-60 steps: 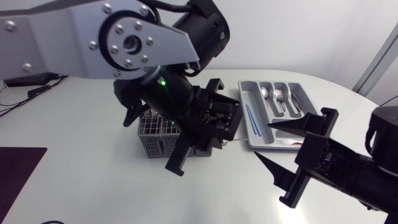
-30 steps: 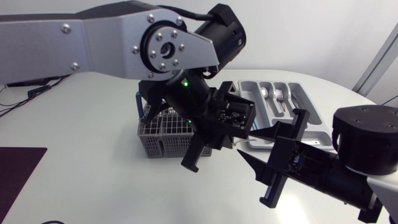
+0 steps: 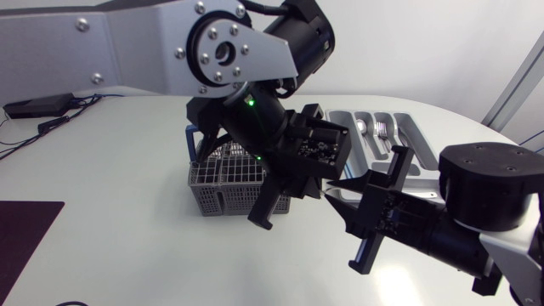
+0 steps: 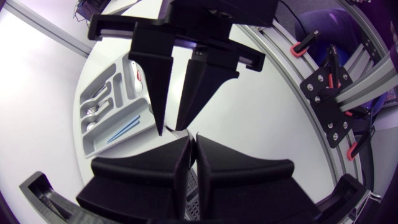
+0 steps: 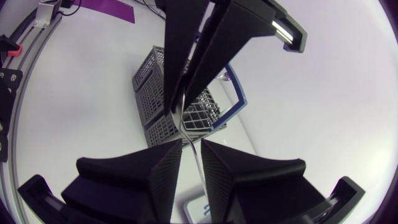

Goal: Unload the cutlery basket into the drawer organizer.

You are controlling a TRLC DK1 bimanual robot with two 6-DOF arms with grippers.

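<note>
Mid-handoff: pinching a thin silver metal cutlery piece (image 5: 185, 127) in left gripper (image 5: 180, 106), dangling it between slightly parted right gripper (image 5: 191, 146). Next, probably: clamp right, release left.

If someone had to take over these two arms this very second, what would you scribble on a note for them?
Left gripper: shut on a slim silver metal cutlery piece, held in the air near the grey mesh cutlery basket.
Right gripper: open, its fingers either side of that piece's free end.
Done: silver forks and spoons and thin blue sticks lie in the grey plastic drawer organizer.
Left: probably a handover, then this piece goes into the organizer. I cannot tell whether the basket holds more.
</note>
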